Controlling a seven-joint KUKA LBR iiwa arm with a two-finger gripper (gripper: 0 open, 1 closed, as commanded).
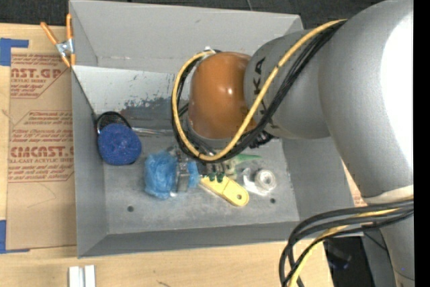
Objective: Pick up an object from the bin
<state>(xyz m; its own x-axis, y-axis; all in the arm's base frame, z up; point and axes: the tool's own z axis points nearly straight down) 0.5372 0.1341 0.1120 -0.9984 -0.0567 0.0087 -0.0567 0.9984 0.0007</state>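
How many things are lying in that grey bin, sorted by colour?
Blue: 2, dark round thing and pale crumpled thing
Yellow: 1, flat piece
White: 1, small piece
Green: 1, sliver beside the arm
Total: 5 in sight

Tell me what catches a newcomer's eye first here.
The grey arm with its glossy orange cover dominates, reaching from the right over the middle of the bin. Next come the dark blue fuzzy cylinder at the floor's left and the crumpled light blue wad below the cover.
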